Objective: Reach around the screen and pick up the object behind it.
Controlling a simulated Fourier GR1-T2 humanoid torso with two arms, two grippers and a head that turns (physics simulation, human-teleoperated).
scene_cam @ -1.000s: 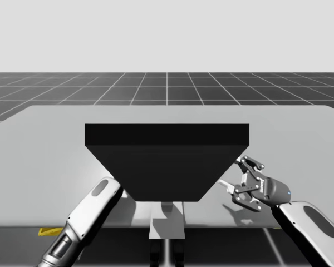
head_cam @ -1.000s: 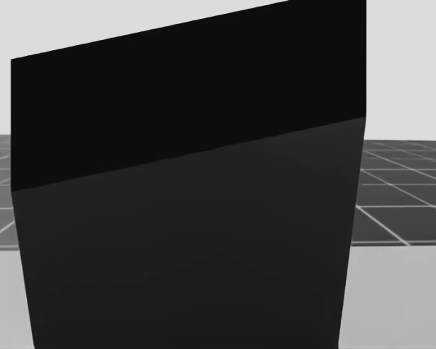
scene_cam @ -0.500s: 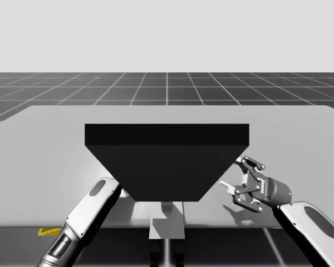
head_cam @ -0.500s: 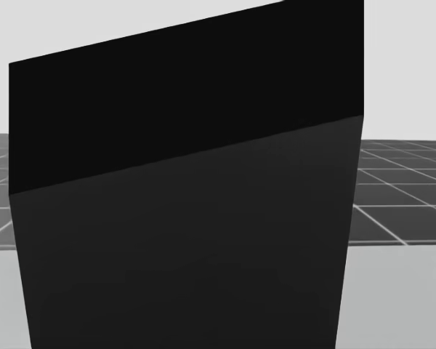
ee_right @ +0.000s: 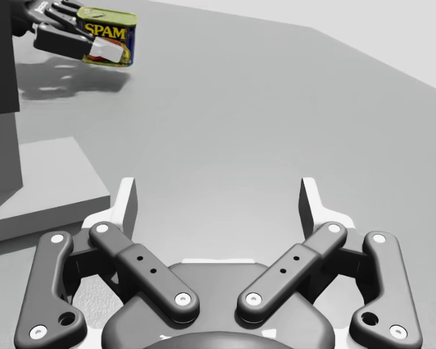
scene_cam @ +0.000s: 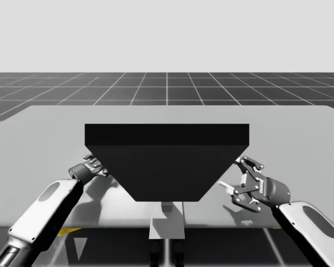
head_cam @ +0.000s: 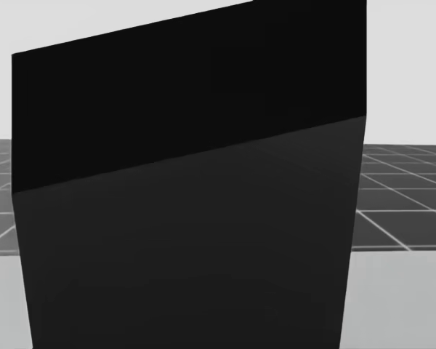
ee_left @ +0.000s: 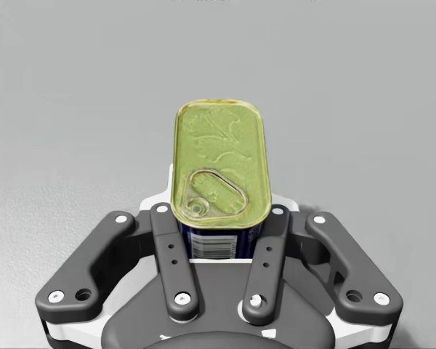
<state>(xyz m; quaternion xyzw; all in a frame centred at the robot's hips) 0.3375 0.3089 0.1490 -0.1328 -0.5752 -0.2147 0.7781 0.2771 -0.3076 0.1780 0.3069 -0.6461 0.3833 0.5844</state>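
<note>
A tall black screen stands mid-table and blocks the head view. My left gripper is shut on a rectangular tin with a yellow-green pull-tab lid and blue sides. From the right wrist view, that tin hangs above its shadow on the table, held by the left gripper beyond the screen's edge. In the high view, the left gripper is at the screen's left edge. My right gripper is open beside the screen's right edge, its fingers holding nothing.
The screen rests on a low grey base block, which also shows at the table's front edge. The grey table stretches wide behind and beside the screen. A small yellow mark lies at the front left edge.
My left arm has swung out to the left; its gripper, earlier hidden by the screen, now shows at the screen's left edge. My head has turned slightly. The right arm has stayed put.
</note>
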